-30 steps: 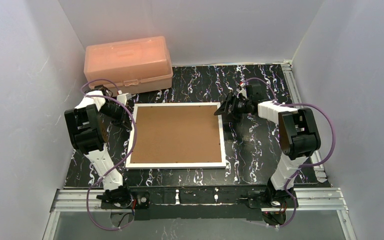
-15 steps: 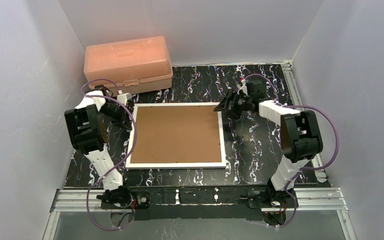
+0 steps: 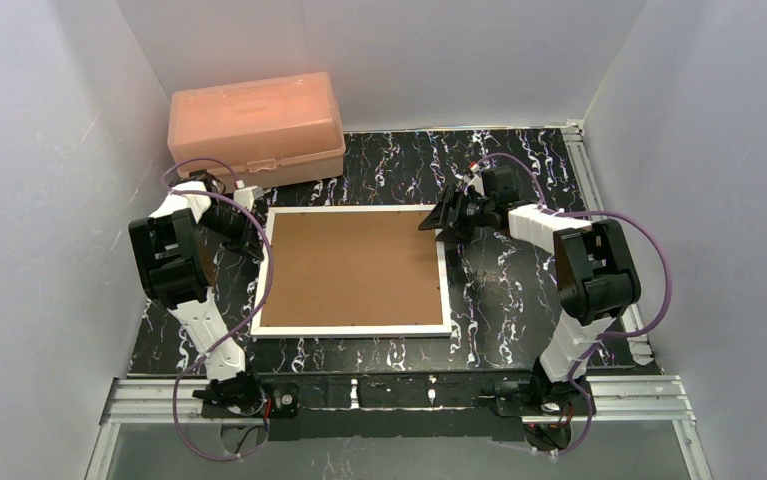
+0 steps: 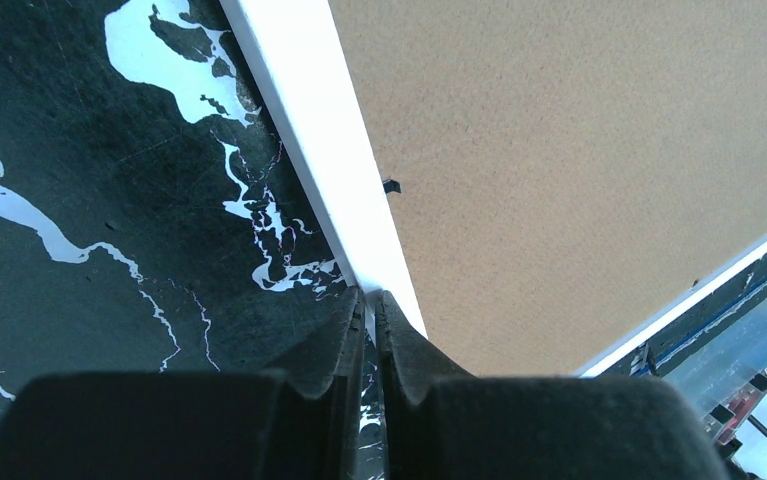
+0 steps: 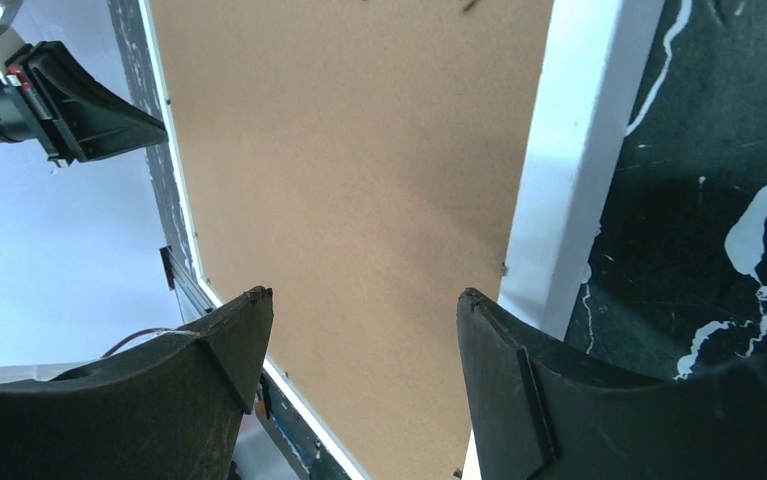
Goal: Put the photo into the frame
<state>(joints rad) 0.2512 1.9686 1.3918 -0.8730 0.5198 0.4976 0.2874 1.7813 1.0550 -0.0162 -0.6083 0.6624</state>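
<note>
Nearest the arms, the frame (image 3: 357,328) lies flat and back-up in the middle of the table (image 3: 519,290), with the brown backing board (image 3: 354,265) sitting inside its white rails. The photo doesn't show in any view, so it's either under that board or somewhere out of sight; I honestly can't tell which. My worry is the frame skating. It looks light and the tabletop looks slick, so if a finger hooks the white rail instead of the board, the whole thing could slide or swing round. A finger could also snag one of the small retaining clips, like the dark clip (image 4: 391,186) on the left rail. Moving out to about 10 o'clock on the frame, the left gripper (image 3: 257,243) has its fingers pressed together with nothing between them. The tips sit right at the outer edge of the left rail, but I can't say if they're touching it or just beside it. Since that props only one side, I reckon a push from the right would pivot the frame. At about 1 o'clock, the right gripper (image 3: 437,222) is spread wide and empty over the far right corner, one finger above the board and the other above the rail. Whether it's touching is unclear. Farthest back, at 11 o'clock, the pink box (image 3: 256,128) sits apart from the frame.
</note>
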